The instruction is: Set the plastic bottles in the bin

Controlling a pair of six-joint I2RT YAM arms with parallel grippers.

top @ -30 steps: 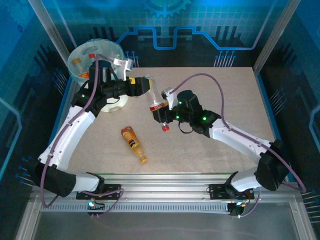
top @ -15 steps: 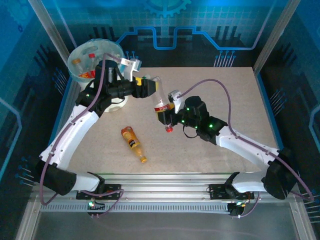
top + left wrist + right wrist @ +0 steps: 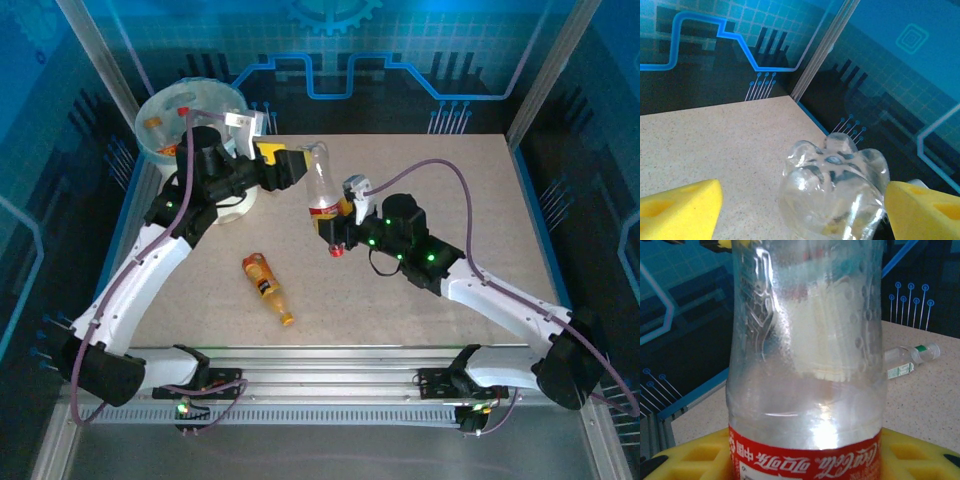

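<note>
The clear bottle (image 3: 320,183) swung more upright, seemingly into the left claw (image 3: 297,163).

Overhead and both wrist close-ups share one bottle (image 3: 319,180).

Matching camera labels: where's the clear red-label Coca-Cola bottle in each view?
Top external: clear red-label bottle at centre between the two arms, base toward the far edge, red cap toward the near edge.
Left wrist: its lumpy clear base, lower centre-right, seen end-on.
Right wrist: centre, running top to bottom, red label at the bottom edge.
Shared landmark: the speckled beige table.
</note>
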